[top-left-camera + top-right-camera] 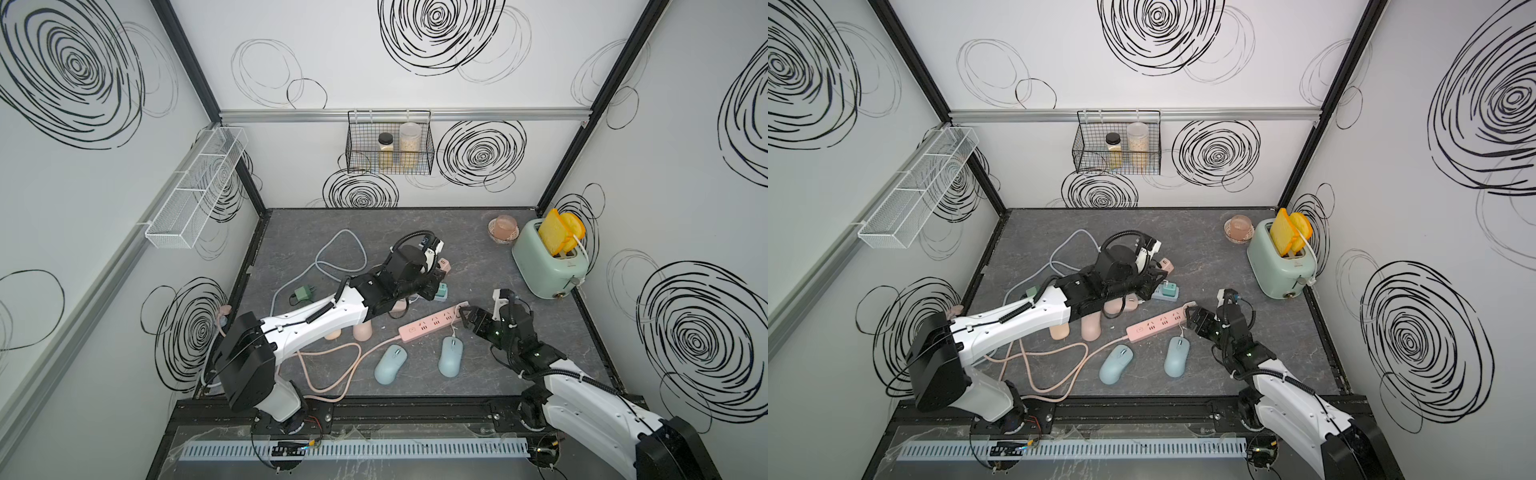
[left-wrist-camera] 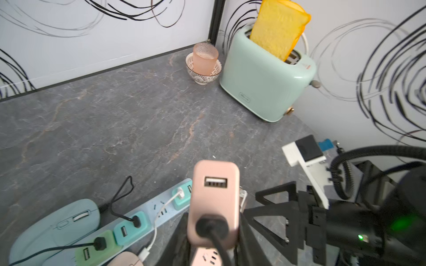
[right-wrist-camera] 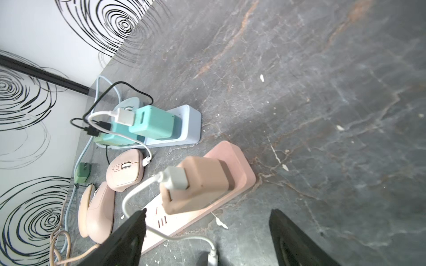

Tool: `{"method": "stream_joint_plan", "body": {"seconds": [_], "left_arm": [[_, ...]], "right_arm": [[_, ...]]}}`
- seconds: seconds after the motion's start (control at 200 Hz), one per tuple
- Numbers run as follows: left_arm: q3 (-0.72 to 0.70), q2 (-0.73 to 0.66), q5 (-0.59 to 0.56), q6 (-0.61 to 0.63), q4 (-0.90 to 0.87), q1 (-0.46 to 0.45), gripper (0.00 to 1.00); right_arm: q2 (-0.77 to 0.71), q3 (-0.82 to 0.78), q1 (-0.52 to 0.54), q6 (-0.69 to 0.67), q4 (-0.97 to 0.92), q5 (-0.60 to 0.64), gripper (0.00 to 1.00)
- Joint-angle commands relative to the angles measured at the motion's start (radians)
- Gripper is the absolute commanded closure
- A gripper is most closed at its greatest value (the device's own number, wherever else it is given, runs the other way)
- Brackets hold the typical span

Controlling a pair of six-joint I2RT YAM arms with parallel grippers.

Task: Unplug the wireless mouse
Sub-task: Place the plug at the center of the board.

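Currently the blue mouse nearer the right arm is lying on the grey table, just on the near side of the pink power strip. Its white cable appears to be running up into a pink charger seated in the strip's end socket.

By the look of it, the job is sitting at the approach step, with this charger not pulled yet. The right gripper is hovering low at that end of the strip with its jaws spread wide and gripping nothing. The charger and its white plug are standing just ahead, between the two fingers and clear of both.

The next move is probably calling for a short push forward, a firm close on the plug or the charger body, and a straight pull along the socket's axis. Nothing is pinning the strip down, so it may come along.

Farther back, by the blue power strip, the left gripper is pressing its jaws together on a second pink charger, which is carrying a black cord. That charger is held up in the air, not seated in a socket.
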Motion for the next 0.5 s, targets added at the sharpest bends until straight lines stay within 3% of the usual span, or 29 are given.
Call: {"method": "stream_joint_plan", "body": {"seconds": [0.0, 0.12, 0.225, 0.495], "left_arm": [[-0.052, -0.040, 0.079, -0.065, 0.080, -0.007, 1.00], [-0.090, -0.071, 0.123, -0.084, 0.091, -0.027, 1.00], [-0.095, -0.059, 0.144, -0.077, 0.070, -0.100, 1.00], [-0.051, 0.111, 0.275, -0.119, 0.115, -0.273, 1.00]], "right_arm": [[-0.038, 0.035, 0.003, -0.061, 0.021, -0.013, 0.08], [-0.110, 0.107, 0.003, -0.061, -0.109, 0.115, 0.09], [-0.185, 0.152, -0.047, -0.067, -0.189, 0.212, 0.12], [-0.160, 0.285, -0.364, -0.091, -0.251, -0.011, 0.15]]}}
